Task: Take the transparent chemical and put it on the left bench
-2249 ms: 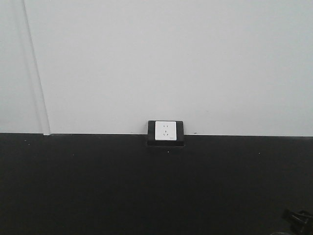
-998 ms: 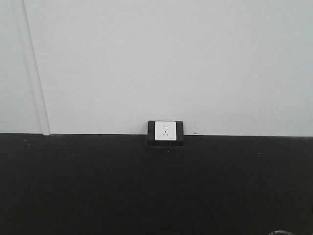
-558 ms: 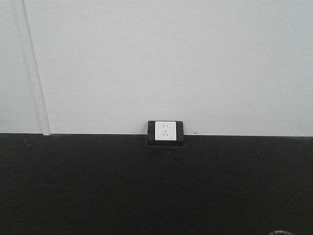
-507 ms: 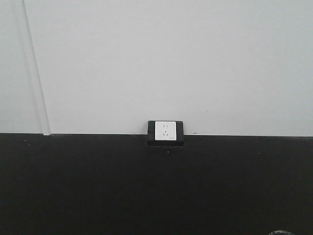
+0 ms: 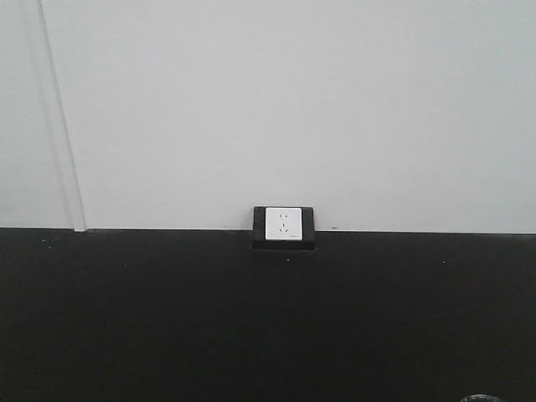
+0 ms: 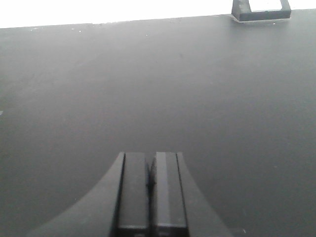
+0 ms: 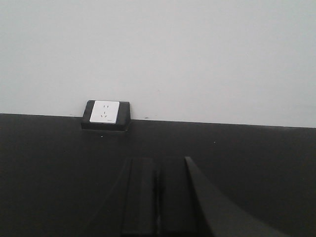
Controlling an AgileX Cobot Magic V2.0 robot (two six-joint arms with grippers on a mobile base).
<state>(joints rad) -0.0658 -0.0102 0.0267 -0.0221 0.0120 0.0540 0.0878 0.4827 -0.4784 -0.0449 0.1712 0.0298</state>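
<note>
Showing only its rim at lower right, the glass vessel [image 5: 482,398] seems slick, fragile, best clasped by its wall; left gripper [image 6: 150,159] and right gripper [image 7: 159,164] sit closed, empty.

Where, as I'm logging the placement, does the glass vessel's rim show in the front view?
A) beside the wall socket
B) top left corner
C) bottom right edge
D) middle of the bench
C: only the rim of the transparent chemical peeks in at the bottom right edge, against the black bench, well apart from the socket.
</note>
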